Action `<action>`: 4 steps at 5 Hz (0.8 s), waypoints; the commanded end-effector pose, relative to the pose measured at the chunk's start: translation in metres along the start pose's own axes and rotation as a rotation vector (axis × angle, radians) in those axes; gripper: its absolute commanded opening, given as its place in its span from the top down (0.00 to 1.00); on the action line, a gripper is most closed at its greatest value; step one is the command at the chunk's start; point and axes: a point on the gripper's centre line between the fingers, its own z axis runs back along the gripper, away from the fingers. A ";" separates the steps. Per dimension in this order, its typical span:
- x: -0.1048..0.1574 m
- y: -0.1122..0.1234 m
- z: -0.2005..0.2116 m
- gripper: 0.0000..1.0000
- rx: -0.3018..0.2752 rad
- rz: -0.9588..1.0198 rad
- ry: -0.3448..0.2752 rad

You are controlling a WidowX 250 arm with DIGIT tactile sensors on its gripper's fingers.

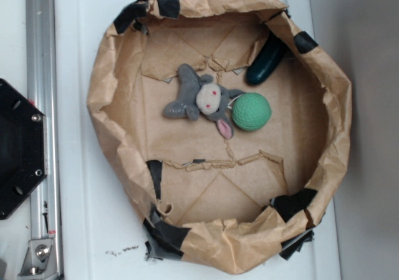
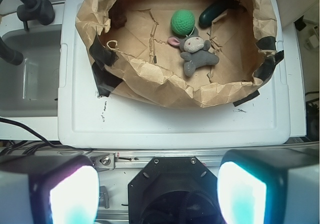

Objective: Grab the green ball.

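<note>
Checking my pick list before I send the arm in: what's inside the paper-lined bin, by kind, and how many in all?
Green ball: 1
Grey plush animal: 1
Dark green cucumber-like object: 1
Total: 3, all inside the brown paper bin. The ball touches the plush.

The green ball (image 1: 252, 111) lies touching the grey plush animal (image 1: 202, 100) inside the brown paper basin (image 1: 106, 93).
</note>
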 end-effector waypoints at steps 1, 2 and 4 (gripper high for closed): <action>0.000 0.000 0.000 0.00 0.000 0.000 0.000; 0.048 0.021 -0.029 0.00 0.120 -0.218 -0.050; 0.121 0.027 -0.090 0.00 0.005 -0.227 -0.297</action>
